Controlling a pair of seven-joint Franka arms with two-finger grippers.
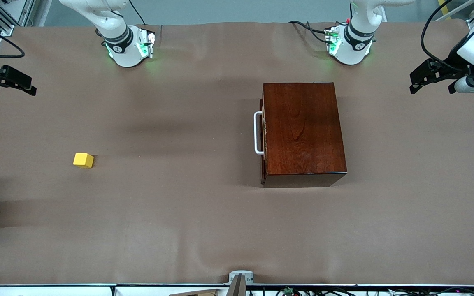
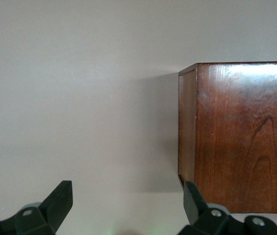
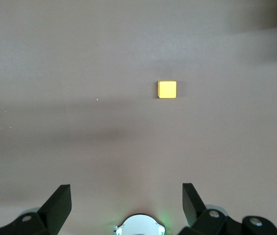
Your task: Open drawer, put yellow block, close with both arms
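Starting with the front view: my left gripper (image 1: 416, 84) hangs at the upper right edge of the frame, off the box's end of the table (image 1: 204, 230), and my right gripper (image 1: 19, 84) at the upper left edge. Both wait high and out of the way, I judge, so the work stays clear. One wooden box (image 1: 303, 131) sits right of centre, its drawer (image 1: 263, 135) shut, one white handle (image 1: 257, 133) facing frame left. One yellow block (image 1: 83, 160) lies alone at lower left, well apart from the box.

Left wrist view: my fingers (image 2: 60, 200) stand wide and empty at the bottom edge, the box (image 2: 241, 137) filling the right side.

Right wrist view: fingers (image 3: 60, 203) wide, empty; the block (image 3: 167, 89) sits above centre, ready for me.
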